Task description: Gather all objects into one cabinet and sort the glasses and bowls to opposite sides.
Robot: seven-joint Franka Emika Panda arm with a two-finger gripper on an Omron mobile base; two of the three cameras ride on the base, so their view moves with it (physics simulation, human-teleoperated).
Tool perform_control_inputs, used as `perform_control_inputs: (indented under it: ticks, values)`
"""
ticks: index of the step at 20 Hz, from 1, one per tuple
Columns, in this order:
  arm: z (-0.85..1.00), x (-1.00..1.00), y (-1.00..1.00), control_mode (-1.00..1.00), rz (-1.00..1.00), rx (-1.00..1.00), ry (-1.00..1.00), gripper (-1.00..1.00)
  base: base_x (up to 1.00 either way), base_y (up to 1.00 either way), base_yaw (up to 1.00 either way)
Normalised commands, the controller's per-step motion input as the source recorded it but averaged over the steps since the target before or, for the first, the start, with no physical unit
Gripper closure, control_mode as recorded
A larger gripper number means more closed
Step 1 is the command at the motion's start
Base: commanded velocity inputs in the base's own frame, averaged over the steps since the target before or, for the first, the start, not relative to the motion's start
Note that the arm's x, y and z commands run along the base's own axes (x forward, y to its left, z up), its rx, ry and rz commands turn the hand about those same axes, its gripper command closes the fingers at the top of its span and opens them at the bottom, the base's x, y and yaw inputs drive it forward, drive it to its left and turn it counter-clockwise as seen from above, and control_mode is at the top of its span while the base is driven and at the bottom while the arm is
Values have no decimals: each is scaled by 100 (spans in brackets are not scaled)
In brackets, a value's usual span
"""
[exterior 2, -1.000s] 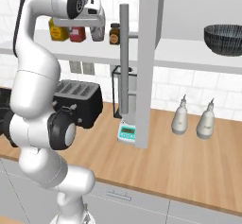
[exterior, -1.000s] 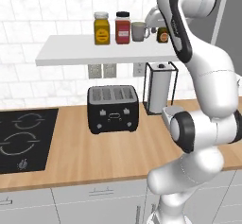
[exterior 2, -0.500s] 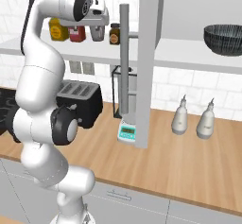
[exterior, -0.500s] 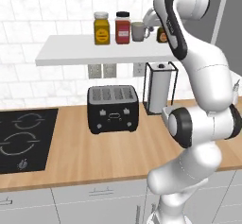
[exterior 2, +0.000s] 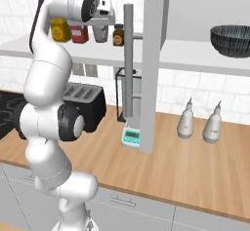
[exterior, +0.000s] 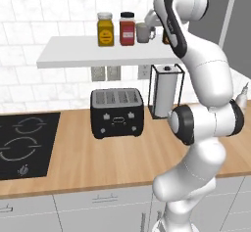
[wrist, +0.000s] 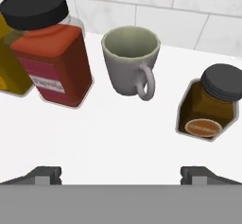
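Wide-open, empty claw (wrist: 121,173) at 6 o'clock of mug (wrist: 131,62), between red jar (wrist: 49,48) and brown jar (wrist: 210,102).

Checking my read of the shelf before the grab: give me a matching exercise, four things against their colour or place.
Things:
1. mug
2. red jar
3. brown jar
4. bowl

Descriptions:
A. dark, alone on the cabinet shelf
B. small, black lid, on the mug's handle side
C. grey-brown, handle toward the camera
D. black lid, beside the yellow jar

Pairs: 1-C, 2-D, 3-B, 4-A
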Motion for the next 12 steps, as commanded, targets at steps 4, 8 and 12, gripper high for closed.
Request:
perform_control_inputs:
  ticks: [4,8,12]
  values:
    - [0,21,0,-100,0,0,0,-100,0,0,0]
    - [0,17,0,-100,0,0,0,-100,0,0,0]
    - [0,2,0,-100,0,0,1,-100,0,0,0]
